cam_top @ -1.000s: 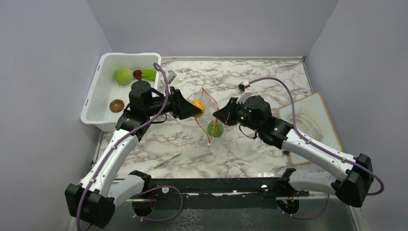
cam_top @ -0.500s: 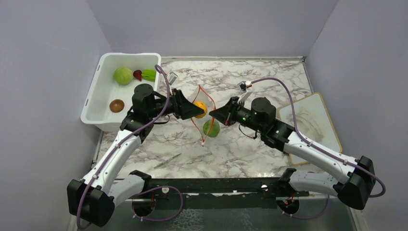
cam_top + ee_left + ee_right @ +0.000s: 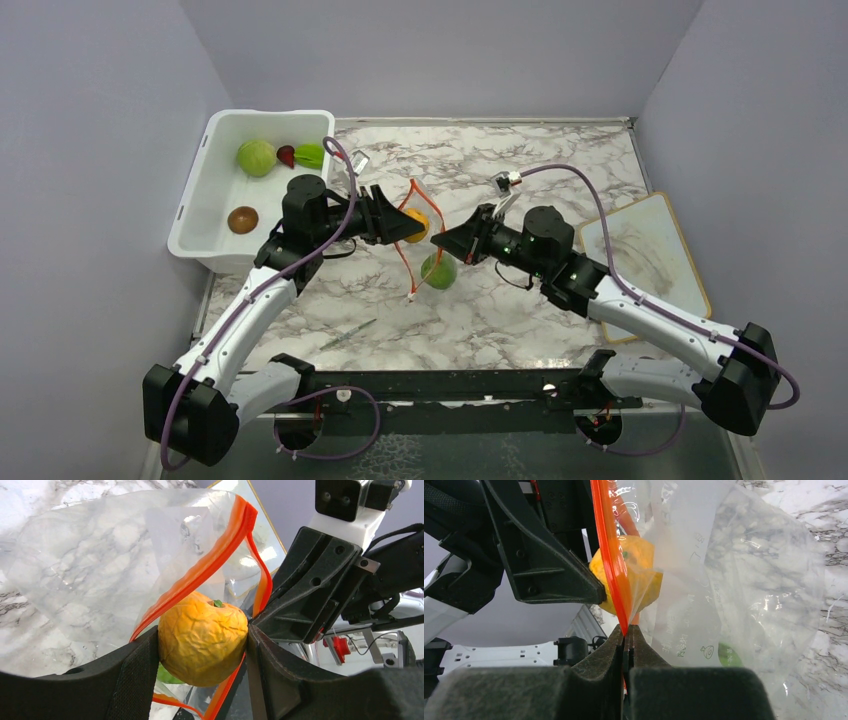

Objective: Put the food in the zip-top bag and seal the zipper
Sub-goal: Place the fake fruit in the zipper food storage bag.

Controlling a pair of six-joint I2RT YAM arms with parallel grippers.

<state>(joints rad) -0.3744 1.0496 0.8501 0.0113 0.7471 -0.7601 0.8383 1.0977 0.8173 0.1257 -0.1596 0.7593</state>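
pinching an orange toy fruit [image 3: 202,642] between its two pads, the left gripper [image 3: 407,230] holds it right at the open mouth of the zip-top bag [image 3: 744,580]. in the left wrist view one lip of the zipper [image 3: 608,555] crosses just in front of the orange and the other lip runs behind it. the right gripper [image 3: 626,636] faces the left one from the other side, its fingers pressed together on the orange-red strip, so that side of the mouth is held up. a green round fruit [image 3: 438,271] already lies inside the clear plastic, low in the bag, over the marble table [image 3: 520,170]. more food sits in the white tub [image 3: 200,205] at the left: a pale green cabbage ball [image 3: 256,157], a dark red piece [image 3: 286,155], a light green piece [image 3: 310,155] and a brown piece [image 3: 242,219]. a pale board [image 3: 650,250] lies at the table's right edge, well apart from the bag.
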